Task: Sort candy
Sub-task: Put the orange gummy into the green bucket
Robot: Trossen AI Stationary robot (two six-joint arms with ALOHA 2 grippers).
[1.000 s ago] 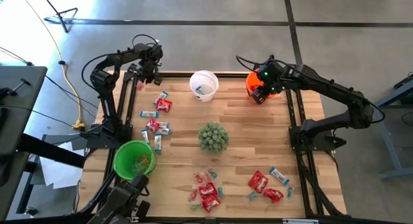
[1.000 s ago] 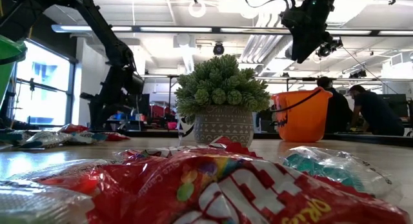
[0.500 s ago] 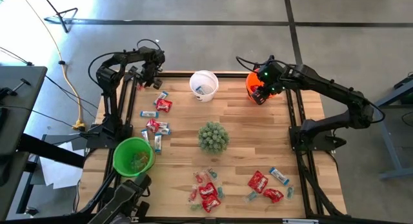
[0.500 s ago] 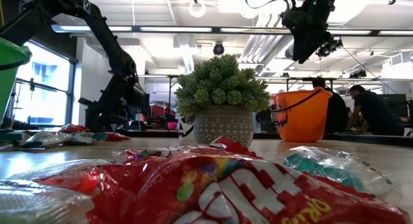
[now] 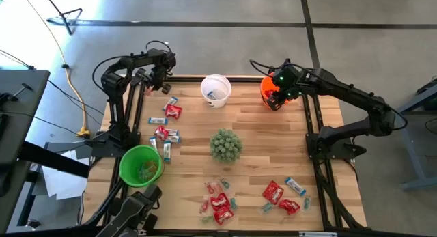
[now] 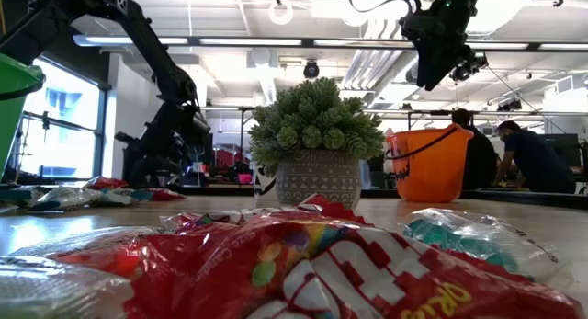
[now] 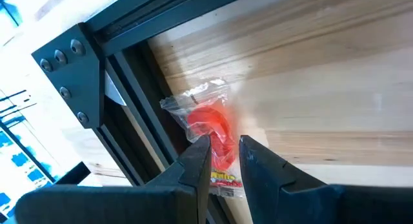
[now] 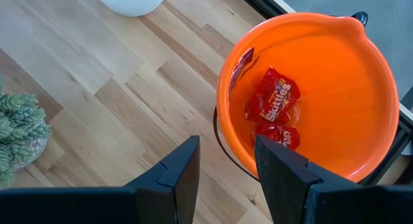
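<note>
**Red packet pinched at the table's far left corner**

Wooden table point(image 5: 259, 148), strewn with candy point(image 5: 220, 203) well away from both jaws. Orange bucket point(image 8: 361, 88) just beyond the empty, parted right gripper point(image 8: 227, 161), red packets inside. Left gripper point(image 7: 224, 158) clamped on a red packet point(image 7: 211, 127).

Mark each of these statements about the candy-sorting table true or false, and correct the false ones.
1. The orange bucket holds red Skittles packets. True.
2. The right gripper is gripping a packet. False: its fingers are open and empty, above the bucket's rim.
3. The left gripper has a red candy packet between its fingers at the table's far left corner. True.
4. The potted plant stands inside the green bucket. False: it stands on the table's middle, apart from the buckets.
5. The white bucket sits between the two arms. True.
</note>
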